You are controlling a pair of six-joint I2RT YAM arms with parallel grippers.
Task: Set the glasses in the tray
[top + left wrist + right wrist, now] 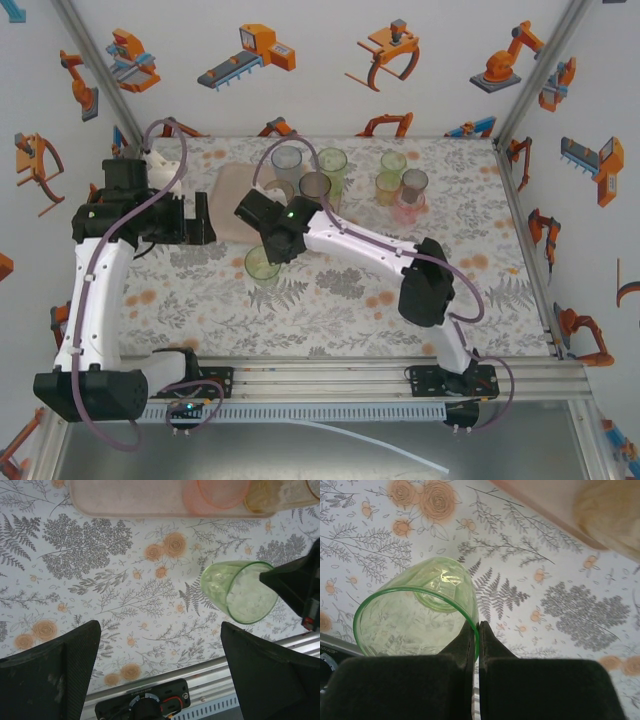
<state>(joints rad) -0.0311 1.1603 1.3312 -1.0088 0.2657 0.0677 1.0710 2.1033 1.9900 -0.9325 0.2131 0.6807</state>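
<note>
A green glass (263, 264) (240, 595) (415, 615) hangs tilted just above the table, near the middle. My right gripper (272, 246) (477, 627) is shut on its rim, one finger inside and one outside. The pale pink tray (230, 198) (135, 500) (555, 505) lies just beyond it. Several glasses (315, 185) stand at the tray's far right end, among them a pink glass (220, 492). More glasses (400, 185) are grouped further right on the table. My left gripper (205, 218) (160, 665) is open over bare cloth left of the tray, with nothing between its fingers.
The floral tablecloth (340, 290) covers the table. An aluminium rail (320, 375) runs along the near edge. The right arm (380, 255) lies diagonally across the middle. Frame posts (525, 75) and walls close in the back and sides.
</note>
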